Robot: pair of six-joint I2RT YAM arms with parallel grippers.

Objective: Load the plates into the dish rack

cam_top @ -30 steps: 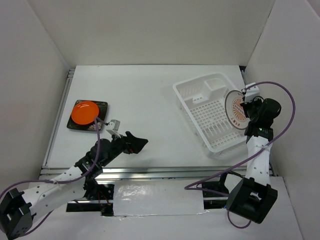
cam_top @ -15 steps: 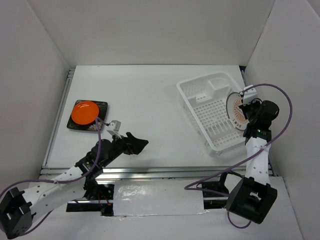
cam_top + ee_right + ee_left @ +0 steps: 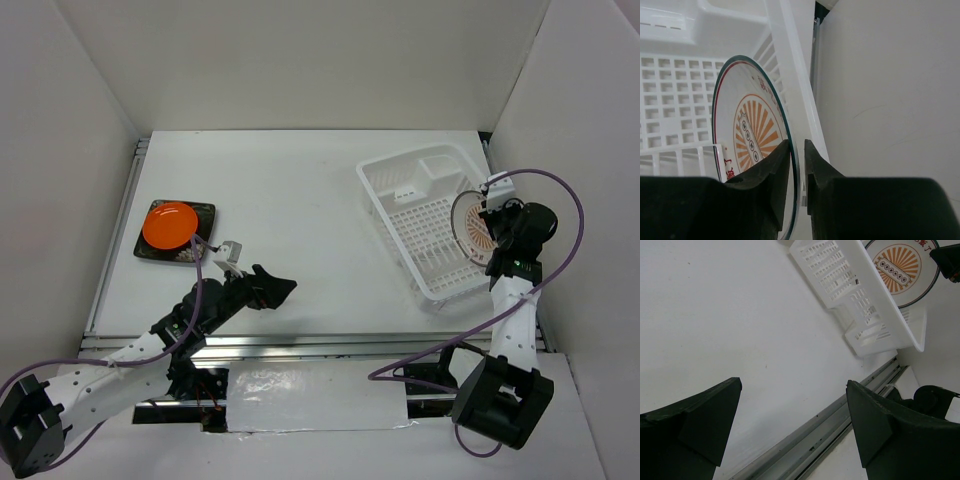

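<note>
My right gripper [image 3: 489, 222] [image 3: 797, 144] is opening around the rim of the sunburst plate [image 3: 470, 222] [image 3: 747, 135], which stands on edge in the right side of the white dish rack [image 3: 420, 215] [image 3: 675, 95]. The plate also shows in the left wrist view [image 3: 896, 267], with the rack [image 3: 855, 295] below it. The orange plate [image 3: 168, 225] lies on the dark square plate [image 3: 203, 217] at the table's left. My left gripper [image 3: 284, 287] [image 3: 790, 410] is open and empty above bare table near the front edge.
White walls enclose the table on the left, back and right; the right wall [image 3: 890, 100] is close beside the rack. A metal rail [image 3: 330, 345] [image 3: 830, 440] runs along the front edge. A purple cable [image 3: 570, 215] loops by the right arm.
The right gripper has carried the sunburst plate slightly down and inward over the rack, and the rack has shifted a little to the right. The left arm has not moved.
</note>
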